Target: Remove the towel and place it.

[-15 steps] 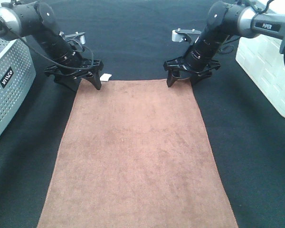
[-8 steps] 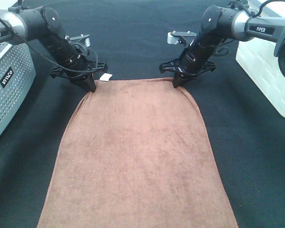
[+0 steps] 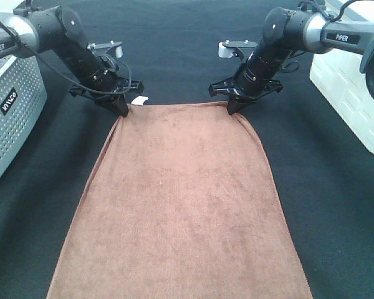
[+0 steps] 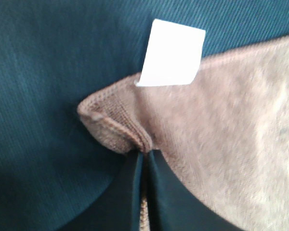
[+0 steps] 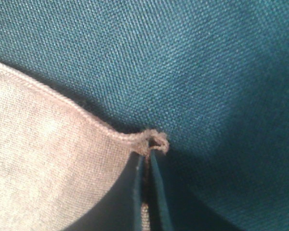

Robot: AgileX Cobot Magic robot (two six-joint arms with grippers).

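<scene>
The towel lies flat on the black cloth, near end out of view, grey perforated box left and white bin right standing clear, far corners pinched tight by left gripper and right gripper.

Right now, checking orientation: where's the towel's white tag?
In the exterior high view, the white tag sits at the towel's far-left corner, beside the left end effector.
</scene>
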